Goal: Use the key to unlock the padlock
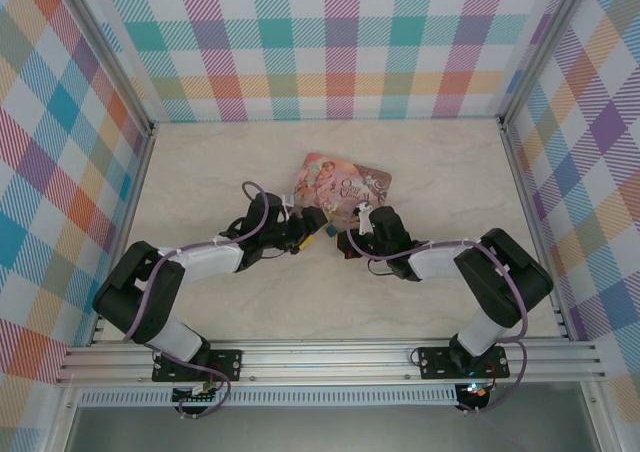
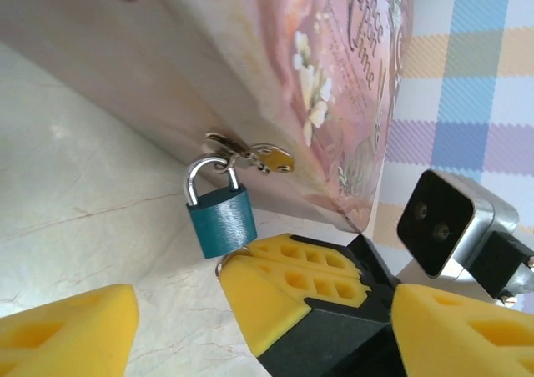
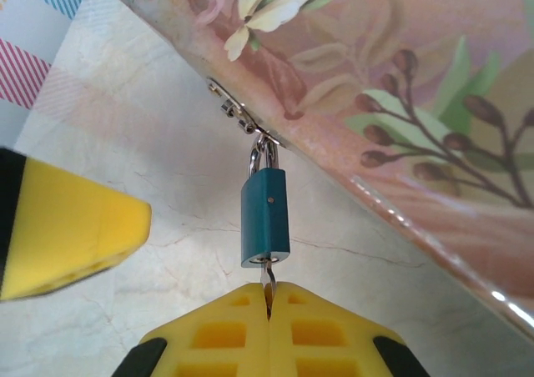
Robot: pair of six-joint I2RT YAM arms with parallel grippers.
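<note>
One teal padlock (image 3: 265,217), silvery shackle (image 3: 264,153) through pink illustrated tin (image 3: 400,77) hasp (image 3: 242,118) | long axis square to tin edge, keyhole outward | right tool (image 3: 269,310) clamped on thin metal key (image 3: 267,270) | left tool (image 2: 265,310) apart

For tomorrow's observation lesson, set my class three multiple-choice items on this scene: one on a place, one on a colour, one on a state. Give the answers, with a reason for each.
1. Where is the padlock relative to the tin?
A lying on its lid
B hanging from the hasp on its side
C well away from it

2. What colour is the padlock's body?
A red
B black
C blue-teal

3. What state is the right gripper in?
A shut on the key
B wide open
C shut on the tin's corner

Answers:
1 B, because it dangles from the hasp at the tin's edge.
2 C, because both wrist views show a blue-teal body.
3 A, because its jaws meet around the key stuck in the padlock's underside.
</note>
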